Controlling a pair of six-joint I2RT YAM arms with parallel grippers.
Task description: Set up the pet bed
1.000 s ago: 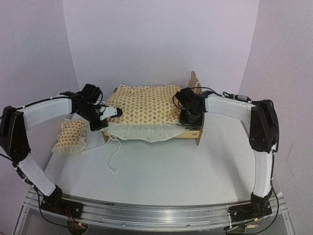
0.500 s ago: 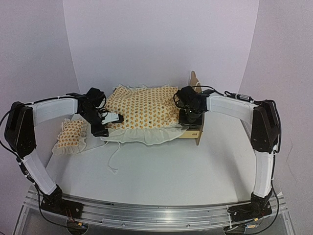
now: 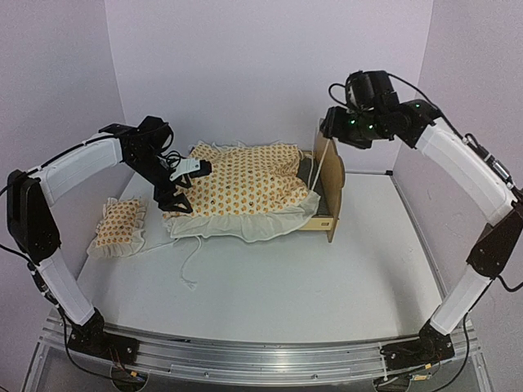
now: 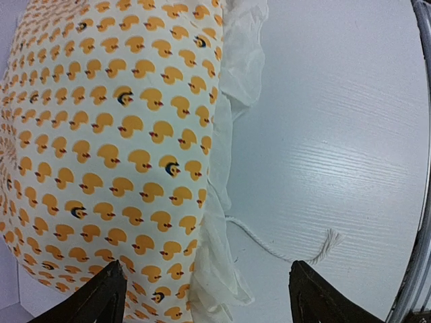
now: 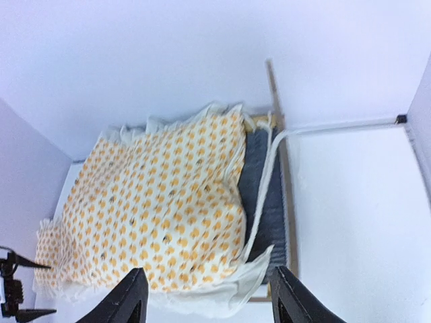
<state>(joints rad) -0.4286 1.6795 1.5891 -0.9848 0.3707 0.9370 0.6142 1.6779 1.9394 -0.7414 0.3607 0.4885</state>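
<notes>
1 bed frame [image 3: 331,175] is seen at frame centre, w/ 1 duck-print blanket [image 3: 245,184] spread over it. 1 pillow [image 3: 118,224] is laid on the table [image 3: 327,286], far left. Left gripper [image 3: 189,186] is held over the blanket's left end and right gripper [image 5: 205,286] high at upper right. Both are spread apart and empty.

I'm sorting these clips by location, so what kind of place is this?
Probably a robot test booth: plain white walls close around a white table, two arms bolted to a metal rail at its near edge, and a small pet bed and pillow on it.
</notes>
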